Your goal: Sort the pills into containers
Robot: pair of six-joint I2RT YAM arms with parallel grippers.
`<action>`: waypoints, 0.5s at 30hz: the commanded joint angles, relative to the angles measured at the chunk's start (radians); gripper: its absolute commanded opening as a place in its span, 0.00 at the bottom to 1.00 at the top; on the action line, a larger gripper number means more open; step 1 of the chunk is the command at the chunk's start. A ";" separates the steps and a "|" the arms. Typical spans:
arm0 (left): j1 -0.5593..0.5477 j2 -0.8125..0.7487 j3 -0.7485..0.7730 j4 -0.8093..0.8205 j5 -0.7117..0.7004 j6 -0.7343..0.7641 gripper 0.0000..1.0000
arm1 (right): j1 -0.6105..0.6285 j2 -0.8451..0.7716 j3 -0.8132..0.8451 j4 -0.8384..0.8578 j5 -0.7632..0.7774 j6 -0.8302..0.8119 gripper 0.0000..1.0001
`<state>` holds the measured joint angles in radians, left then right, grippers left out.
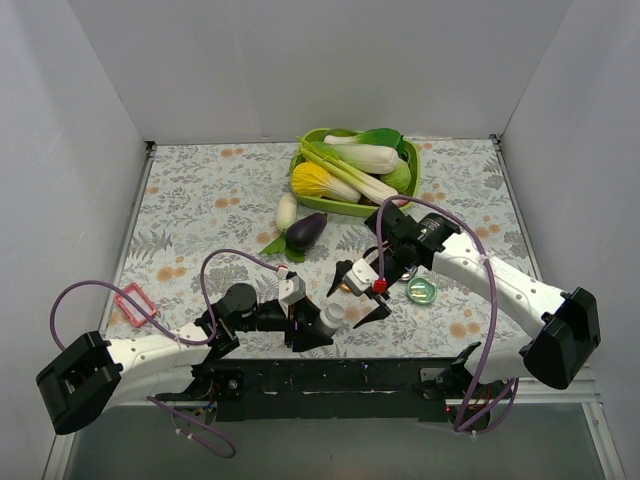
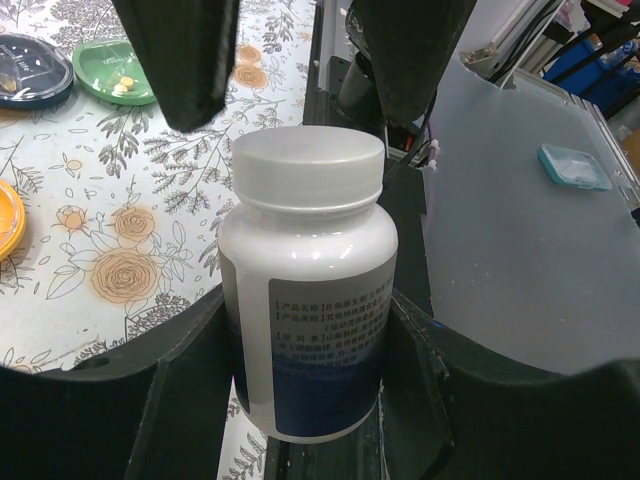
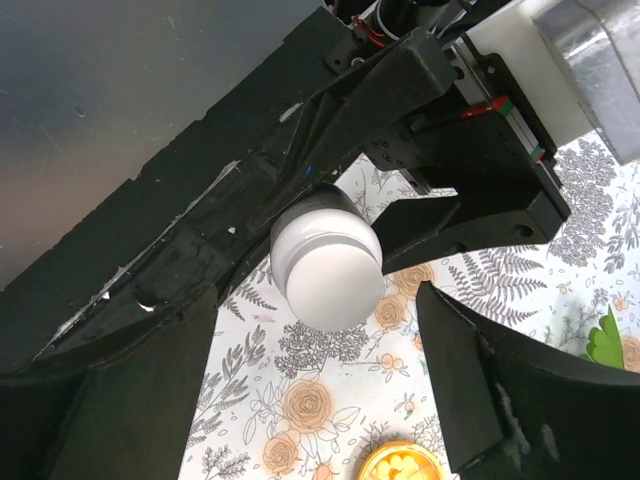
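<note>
A white pill bottle with its cap on is held upright just above the table's near edge, with my left gripper shut on its body. My right gripper hangs open right behind the bottle's cap, its fingers clear of it. The orange dish with yellow pills lies under the right gripper. In the left wrist view the green dish holds a few pale pills, and the dark blue dish sits beside it. From above, the green dish lies right of the right gripper.
A lime-green tray of vegetables stands at the back, with an eggplant and a white radish lying in front of it. A pink frame lies at the left. A teal case rests off the table's near edge.
</note>
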<state>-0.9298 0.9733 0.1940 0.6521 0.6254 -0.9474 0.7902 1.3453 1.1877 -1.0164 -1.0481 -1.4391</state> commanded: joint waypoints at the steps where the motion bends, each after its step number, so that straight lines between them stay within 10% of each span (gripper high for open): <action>1: -0.004 -0.002 0.038 0.046 0.022 -0.004 0.00 | 0.024 0.020 0.032 0.018 -0.013 0.046 0.84; 15: -0.004 -0.013 0.041 0.015 -0.065 0.019 0.00 | 0.060 0.064 0.064 0.058 0.022 0.224 0.34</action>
<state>-0.9318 0.9779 0.1959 0.6804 0.6369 -0.9562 0.8356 1.4147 1.2068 -0.9874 -1.0111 -1.3281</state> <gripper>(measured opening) 0.506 0.450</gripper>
